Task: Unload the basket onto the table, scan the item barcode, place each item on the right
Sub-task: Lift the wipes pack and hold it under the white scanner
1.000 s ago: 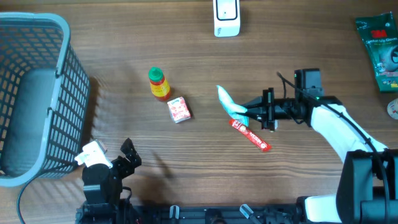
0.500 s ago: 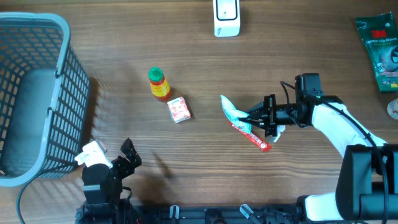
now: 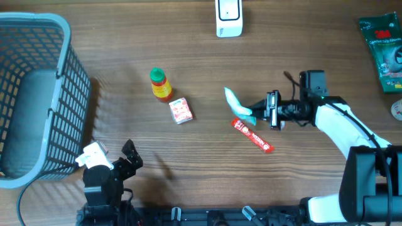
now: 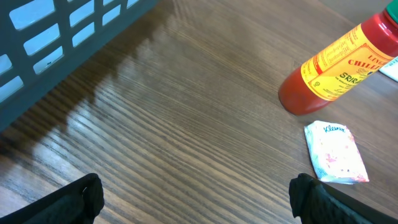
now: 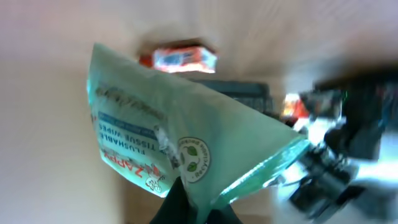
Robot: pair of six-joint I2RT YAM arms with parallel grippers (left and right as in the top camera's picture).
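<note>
Pale-green plastic wipes packet (image 3: 235, 103), pinched at one edge by the right gripper (image 3: 256, 112), may slip free mid-air; left gripper (image 4: 199, 202) gapes open.

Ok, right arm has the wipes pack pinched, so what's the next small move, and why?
Probably carry the wipes pack up-table toward the white device, which looks like the scanner. The right gripper is shut on the pack's edge, just beside the red tube, and the device sits well away at the far edge. No barcode shows in the wrist view, so the pack may need turning.
</note>
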